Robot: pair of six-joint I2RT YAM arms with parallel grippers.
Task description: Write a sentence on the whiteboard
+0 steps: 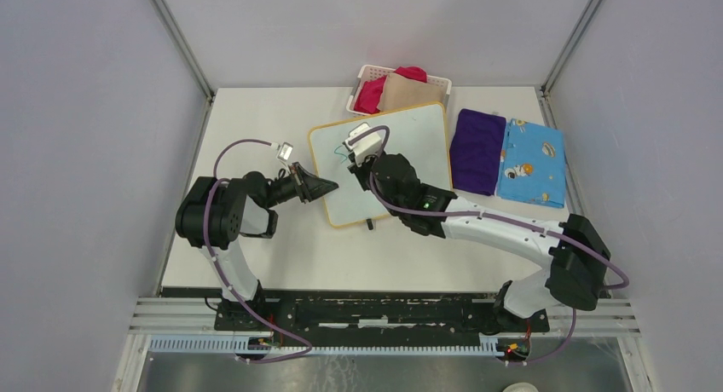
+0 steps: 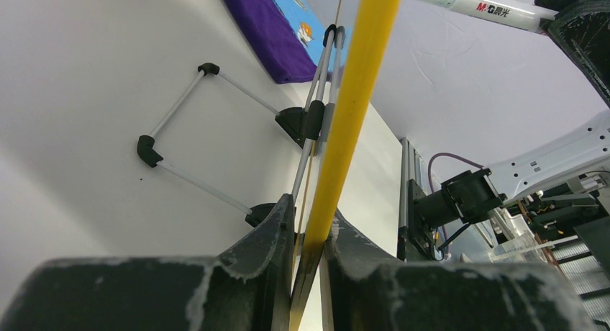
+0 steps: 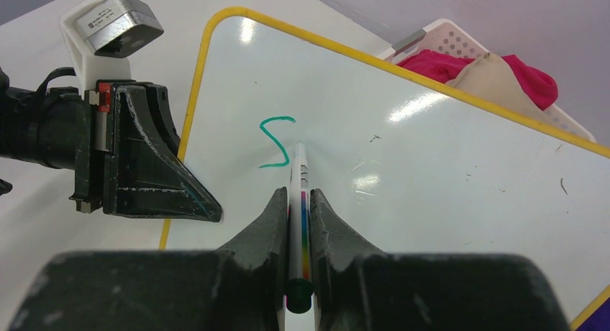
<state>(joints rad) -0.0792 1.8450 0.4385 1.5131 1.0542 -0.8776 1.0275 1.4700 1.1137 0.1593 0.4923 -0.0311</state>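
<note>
The whiteboard (image 1: pixel 409 145), white with a yellow frame, is propped at a tilt in the middle of the table. My left gripper (image 1: pixel 328 187) is shut on its left yellow edge (image 2: pixel 352 108), which runs up between the jaws of the left gripper (image 2: pixel 311 223). My right gripper (image 3: pixel 298 198) is shut on a white marker (image 3: pixel 299 180) whose tip touches the whiteboard (image 3: pixel 431 173). Of the sentence, one green letter S (image 3: pixel 277 140) shows just left of the tip. In the top view the right gripper (image 1: pixel 358 164) hangs over the board's left part.
A white slotted basket (image 1: pixel 367 77) with pink and beige cloths stands behind the board. A purple cloth (image 1: pixel 477 149) and a blue patterned cloth (image 1: pixel 533 162) lie to its right. The board's wire stand with black feet (image 2: pixel 187 129) rests on the table behind it.
</note>
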